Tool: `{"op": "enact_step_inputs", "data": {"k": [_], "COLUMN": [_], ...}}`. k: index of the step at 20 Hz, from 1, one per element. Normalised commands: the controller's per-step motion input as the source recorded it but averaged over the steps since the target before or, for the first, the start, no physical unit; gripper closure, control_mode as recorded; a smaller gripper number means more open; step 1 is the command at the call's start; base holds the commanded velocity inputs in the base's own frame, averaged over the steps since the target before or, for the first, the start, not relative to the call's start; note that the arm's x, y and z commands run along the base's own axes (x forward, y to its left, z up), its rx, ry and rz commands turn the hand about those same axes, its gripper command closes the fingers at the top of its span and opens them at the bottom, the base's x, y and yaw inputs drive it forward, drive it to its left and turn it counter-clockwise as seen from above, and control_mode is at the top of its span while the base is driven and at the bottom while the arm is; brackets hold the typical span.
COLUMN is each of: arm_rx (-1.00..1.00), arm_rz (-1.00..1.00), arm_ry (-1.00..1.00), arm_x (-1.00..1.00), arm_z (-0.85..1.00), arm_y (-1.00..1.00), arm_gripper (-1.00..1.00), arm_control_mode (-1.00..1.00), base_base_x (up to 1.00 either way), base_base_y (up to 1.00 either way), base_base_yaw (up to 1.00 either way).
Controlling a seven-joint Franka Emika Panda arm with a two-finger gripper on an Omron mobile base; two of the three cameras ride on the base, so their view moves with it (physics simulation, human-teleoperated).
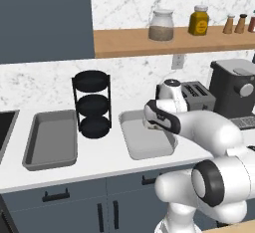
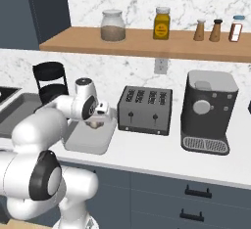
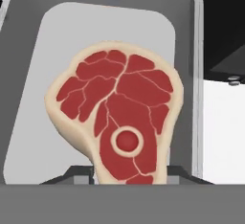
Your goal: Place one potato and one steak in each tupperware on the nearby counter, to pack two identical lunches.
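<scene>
My gripper (image 3: pixel 128 175) is shut on a raw red steak (image 3: pixel 117 117) with a pale fat rim, gripping its narrow lower end. The steak hangs over the grey floor of a tupperware (image 3: pixel 57 41). From the right base, the gripper (image 2: pixel 95 121) points down over that same shallow grey tupperware (image 2: pixel 88 137); whether the steak (image 2: pixel 96 124) touches its floor I cannot tell. The left base view shows this tupperware (image 1: pixel 142 140) partly behind my arm and a second, empty tupperware (image 1: pixel 50 140) further left on the white counter (image 1: pixel 99 162). The potato is out of view.
A black three-tier rack (image 1: pixel 92 105) stands between the two tupperwares. A toaster (image 2: pixel 145 109) and a dark coffee machine (image 2: pixel 208 110) stand to the right. A stovetop edge (image 1: pixel 5 122) lies at far left. Jars sit on the wooden shelf (image 2: pixel 147 44) above.
</scene>
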Motion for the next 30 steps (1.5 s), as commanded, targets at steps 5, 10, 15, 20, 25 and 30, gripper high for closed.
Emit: {"op": "enact_step_inputs", "data": {"k": [5, 10, 15, 20, 25, 30], "arm_rx": [0.0, 0.0, 0.0, 0.0, 0.0, 0.0], "arm_rz": [0.0, 0.0, 0.0, -0.03, -0.06, -0.05], "arm_ry": [-0.04, -0.01, 0.0, 0.0, 0.0, -0.01], "arm_x": [0.21, 0.41, 0.43, 0.09, -0.11, -0.13], "arm_z": [-0.61, -0.23, 0.05, -0.16, -0.33, -0.01], "arm_y": [0.0, 0.0, 0.0, 0.0, 0.0, 0.0], "arm_gripper": [1.0, 1.0, 1.0, 1.0, 1.0, 1.0], "arm_control_mode": [-1.0, -1.0, -1.0, -1.0, -1.0, -1.0], "base_base_x": [0.0, 0.0, 0.0, 0.0, 0.0, 0.0], "base_base_y": [0.0, 0.0, 0.0, 0.0, 0.0, 0.0], "base_base_yaw": [0.0, 0.0, 0.0, 0.0, 0.0, 0.0]}}
